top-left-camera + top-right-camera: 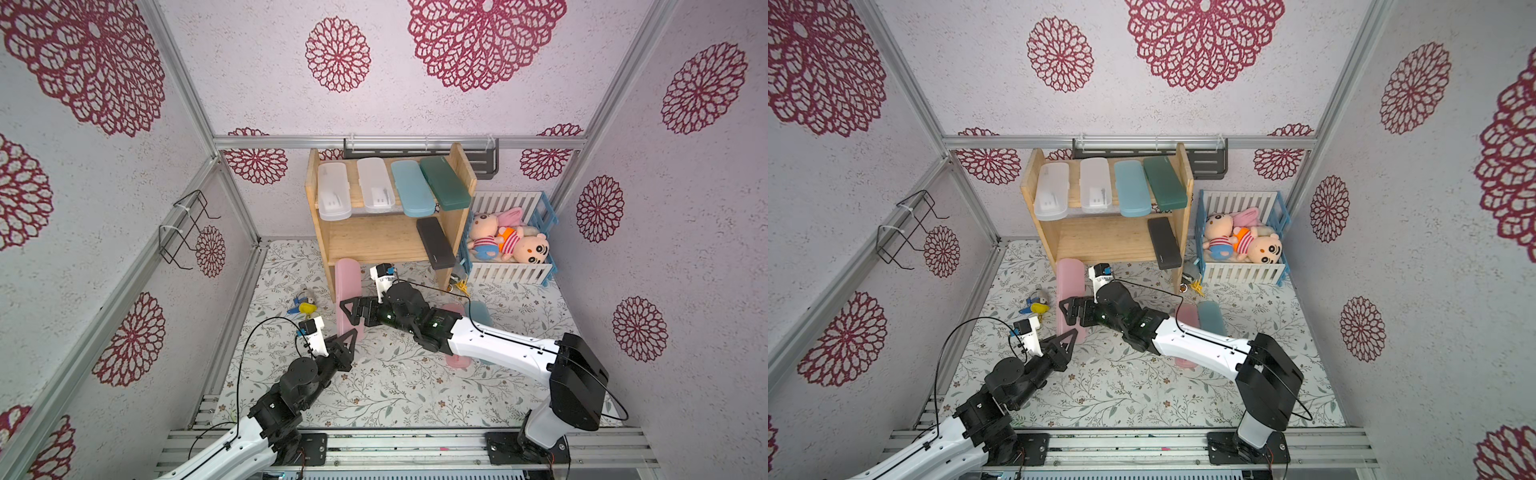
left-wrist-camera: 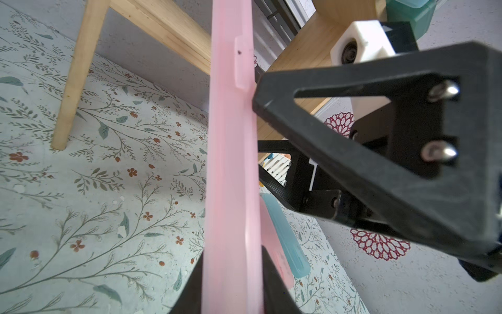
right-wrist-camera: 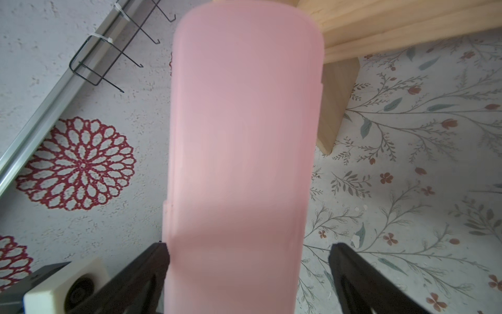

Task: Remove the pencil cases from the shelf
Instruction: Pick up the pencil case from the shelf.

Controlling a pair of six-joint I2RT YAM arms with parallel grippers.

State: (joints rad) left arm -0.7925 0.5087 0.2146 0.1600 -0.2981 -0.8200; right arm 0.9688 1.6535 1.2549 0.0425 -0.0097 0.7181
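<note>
My left gripper (image 1: 352, 333) (image 2: 232, 285) is shut on the near end of a pink pencil case (image 1: 347, 282) (image 2: 231, 163), held in the air by the shelf's (image 1: 374, 245) front left leg. My right gripper (image 1: 350, 311) (image 3: 248, 271) is open around the case (image 3: 244, 136): one finger (image 3: 146, 271) touches its edge, the other (image 3: 353, 271) stands apart. On the top tier lie two frosted white cases (image 1: 332, 191) (image 1: 375, 185), a light blue (image 1: 411, 189) and a dark green one (image 1: 444, 183). A black one (image 1: 435, 243) lies on the lower tier. A pink case (image 1: 457, 357) and a light blue case (image 1: 478, 313) lie on the mat.
A white-and-blue crate (image 1: 511, 270) with plush toys stands right of the shelf. A small yellow and blue toy (image 1: 305, 306) lies on the mat to the left. A wire rack (image 1: 187, 228) hangs on the left wall, a dark grey rack (image 1: 486, 162) behind the shelf.
</note>
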